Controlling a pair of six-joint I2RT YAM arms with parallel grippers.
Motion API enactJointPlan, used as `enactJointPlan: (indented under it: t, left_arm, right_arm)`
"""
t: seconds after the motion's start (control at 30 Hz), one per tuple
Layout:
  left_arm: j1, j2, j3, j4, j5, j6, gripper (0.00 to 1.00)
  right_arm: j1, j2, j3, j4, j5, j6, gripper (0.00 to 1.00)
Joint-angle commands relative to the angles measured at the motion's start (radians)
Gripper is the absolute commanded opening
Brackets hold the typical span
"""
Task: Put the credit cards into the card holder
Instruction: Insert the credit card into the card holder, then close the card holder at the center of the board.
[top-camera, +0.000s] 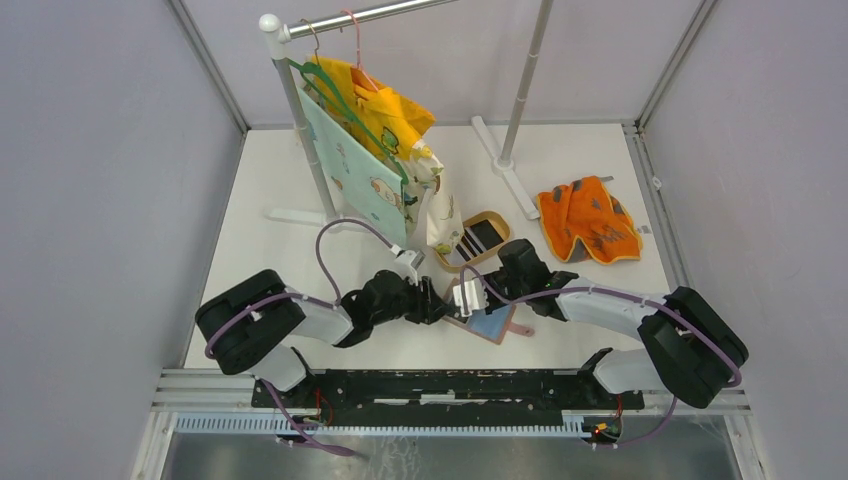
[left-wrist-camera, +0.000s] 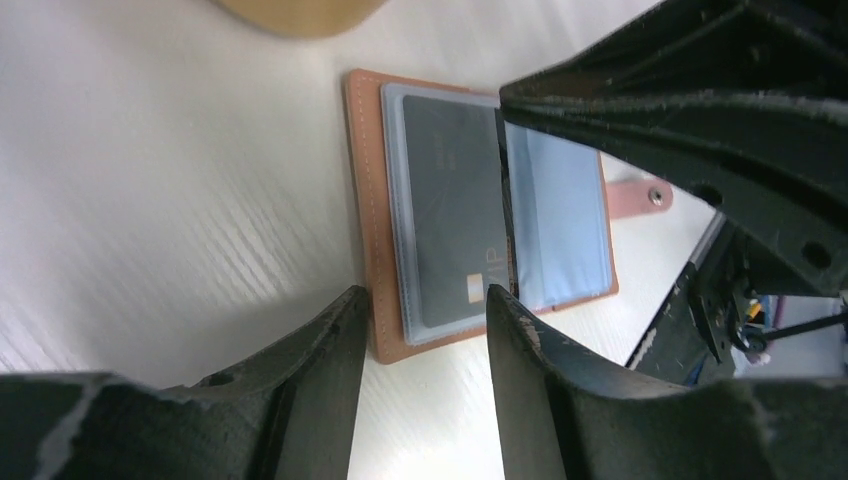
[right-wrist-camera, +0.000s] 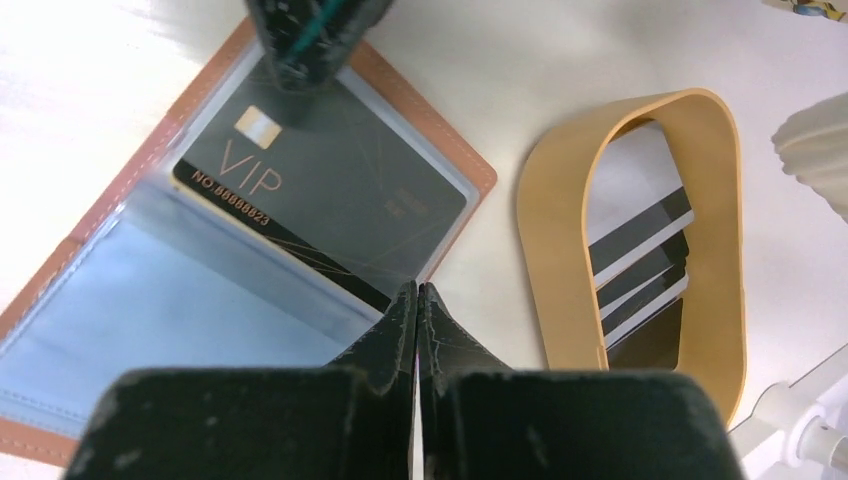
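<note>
White table, grey walls all round, a clothes rack (top-camera: 298, 120) with hanging cloths at the back and an orange cloth (top-camera: 588, 222) off to the right. From above, the card holder (top-camera: 491, 323) lies open and flat near the front, between my two arms. The tan dish (top-camera: 488, 214) is just behind it.

Left wrist view: my left gripper (left-wrist-camera: 425, 300) hovers over the holder's edge, jaws partway apart, nothing pinched between them. A dark card (left-wrist-camera: 445, 220) sits under the clear pocket on one half.

Right wrist view: my right gripper (right-wrist-camera: 416, 292) is pinched tight on nothing, tips right at the edge of that dark card. Touching or not, can't tell. More cards (right-wrist-camera: 640, 265) lie stacked in the dish, the striped ones.

So my guess is the dark card is pretty much tucked in and maybe wants a last nudge to seat. The next move calls for both grippers to keep working at the card holder. That's fiddly, so probably nudge the card in while the other gripper holds the pocket open.
</note>
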Motion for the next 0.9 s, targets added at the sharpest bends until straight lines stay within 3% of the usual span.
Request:
enactJointPlan:
  t: [0.0,0.13,0.27,0.37,0.47,0.6,0.67,0.8,0.87]
  left_arm:
    - [0.005,-0.012,-0.07,0.164,0.053,-0.098,0.54]
    - [0.004,-0.109,-0.146,0.217,0.01,-0.156,0.55]
    - [-0.001,-0.259,-0.189,0.154,-0.054,-0.158,0.56]
    - [-0.011,-0.385,-0.21,0.071,-0.136,-0.138,0.58]
    - [-0.013,-0.476,-0.201,-0.02,-0.175,-0.106,0.65]
    - [-0.013,-0.477,-0.158,-0.104,-0.176,-0.076,0.71]
    - [-0.013,-0.453,-0.152,-0.101,-0.165,-0.075,0.72]
    - [-0.013,-0.411,-0.14,-0.087,-0.154,-0.076,0.7]
    - [-0.013,-0.401,-0.131,-0.089,-0.159,-0.073,0.66]
  right_arm:
    - [0.005,-0.024,0.012,0.035,-0.038,0.08,0.01]
    - [-0.049,-0.089,0.017,-0.066,-0.22,0.07,0.03]
    - [-0.165,-0.139,0.018,-0.192,-0.431,-0.001,0.05]
    - [-0.214,-0.144,0.014,-0.251,-0.459,-0.046,0.07]
    - [-0.231,-0.126,0.043,-0.37,-0.418,-0.176,0.09]
    - [-0.245,-0.109,0.116,-0.57,-0.328,-0.367,0.11]
    - [-0.251,-0.121,0.12,-0.67,-0.361,-0.484,0.15]
    - [-0.252,-0.133,0.073,-0.881,-0.506,-0.825,0.36]
    - [-0.24,-0.116,0.059,-0.912,-0.568,-0.88,0.32]
